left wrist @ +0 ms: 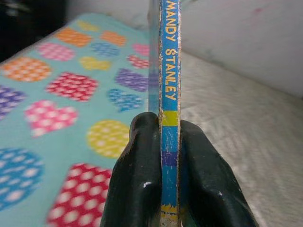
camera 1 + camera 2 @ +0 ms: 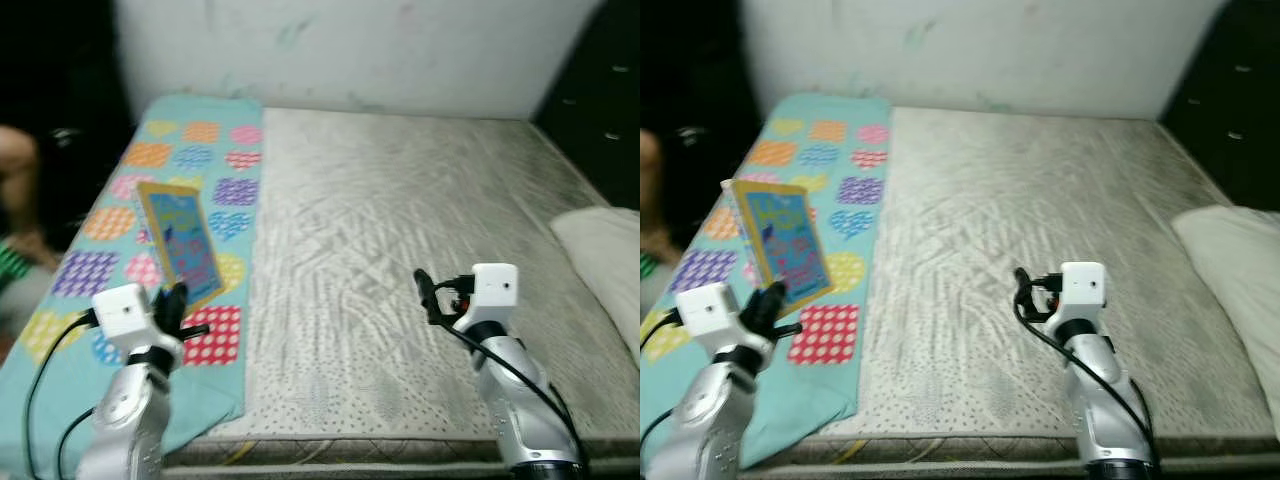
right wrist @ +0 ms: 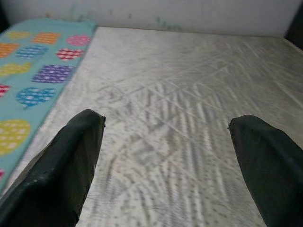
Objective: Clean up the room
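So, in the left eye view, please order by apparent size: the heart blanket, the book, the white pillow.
1. Heart blanket, clearly largest.
2. White pillow, cut off by the frame edge, so its rank is unsure.
3. Book, held in the left gripper.

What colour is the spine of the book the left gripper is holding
Mostly blue with yellow lettering; the book spine shows best in the left wrist view.

"MANDY STANLEY" in yellow letters, running along the blue spine of the book (image 1: 169, 94)
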`<state>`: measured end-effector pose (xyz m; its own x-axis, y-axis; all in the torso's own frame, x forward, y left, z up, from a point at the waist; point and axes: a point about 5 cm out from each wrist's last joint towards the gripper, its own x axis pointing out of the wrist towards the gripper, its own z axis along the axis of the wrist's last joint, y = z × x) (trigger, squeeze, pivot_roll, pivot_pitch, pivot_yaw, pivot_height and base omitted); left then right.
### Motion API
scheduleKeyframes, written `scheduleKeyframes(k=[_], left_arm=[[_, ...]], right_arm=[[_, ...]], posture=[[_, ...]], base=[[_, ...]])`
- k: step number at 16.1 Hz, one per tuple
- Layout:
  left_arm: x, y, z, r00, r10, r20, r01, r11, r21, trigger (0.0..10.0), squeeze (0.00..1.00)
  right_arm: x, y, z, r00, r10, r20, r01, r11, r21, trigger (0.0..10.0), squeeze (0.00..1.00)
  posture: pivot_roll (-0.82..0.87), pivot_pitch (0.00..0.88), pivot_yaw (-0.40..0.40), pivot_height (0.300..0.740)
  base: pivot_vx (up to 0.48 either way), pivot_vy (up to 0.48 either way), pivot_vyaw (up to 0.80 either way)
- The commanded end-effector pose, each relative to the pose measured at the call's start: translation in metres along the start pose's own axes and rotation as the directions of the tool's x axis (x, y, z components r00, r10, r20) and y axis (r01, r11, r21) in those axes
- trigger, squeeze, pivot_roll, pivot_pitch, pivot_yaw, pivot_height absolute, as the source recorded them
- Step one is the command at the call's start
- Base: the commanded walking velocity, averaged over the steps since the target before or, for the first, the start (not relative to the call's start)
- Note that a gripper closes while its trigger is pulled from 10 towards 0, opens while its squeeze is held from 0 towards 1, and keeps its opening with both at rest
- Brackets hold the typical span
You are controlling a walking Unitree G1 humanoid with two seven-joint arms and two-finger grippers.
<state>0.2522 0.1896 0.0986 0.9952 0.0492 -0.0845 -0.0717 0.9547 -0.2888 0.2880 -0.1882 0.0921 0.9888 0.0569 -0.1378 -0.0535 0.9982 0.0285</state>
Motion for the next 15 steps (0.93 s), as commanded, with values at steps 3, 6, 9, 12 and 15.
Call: scheduleKeyframes(k=[3,6,9,12,15], left_arm=[[0.0003,-0.0023,0.0107,0.999,-0.01,0.044,0.01,1.0,0.002,10.0,0.0],[0.0007,-0.0028,0.0106,0.999,-0.01,0.044,0.01,1.0,-0.001,10.0,0.0],[0.0022,-0.0035,0.0104,0.999,-0.01,0.041,0.01,1.0,-0.002,10.0,0.0],[0.0038,-0.007,0.0124,0.998,-0.025,0.056,0.025,1.0,0.002,10.0,0.0],[0.0045,-0.0082,0.0126,0.998,-0.03,0.057,0.029,1.0,0.009,10.0,0.0]], right_arm=[[0.0007,0.0015,0.003,1.0,0.018,0.008,-0.018,1.0,0.004,10.0,0.0],[0.0014,0.0032,0.0039,1.0,0.024,0.012,-0.024,1.0,0.008,10.0,0.0],[0.0028,0.0052,0.0052,0.999,0.032,0.018,-0.032,0.999,0.011,10.0,0.0],[0.0042,0.0065,0.006,0.999,0.035,0.022,-0.035,0.999,0.009,10.0,0.0],[0.0046,0.0074,0.0068,0.999,0.039,0.026,-0.039,0.999,0.005,10.0,0.0]], posture=[[-0.04,0.0,-0.039,0.74],[-0.04,0.0,-0.039,0.74],[-0.04,0.0,-0.038,0.74],[-0.04,0.0,-0.034,0.74],[-0.04,0.0,-0.034,0.74]], base=[[0.0,0.308,0.0],[0.0,0.307,0.0],[0.0,0.296,0.0],[0.0,0.0,0.0],[0.0,0.0,0.0]])
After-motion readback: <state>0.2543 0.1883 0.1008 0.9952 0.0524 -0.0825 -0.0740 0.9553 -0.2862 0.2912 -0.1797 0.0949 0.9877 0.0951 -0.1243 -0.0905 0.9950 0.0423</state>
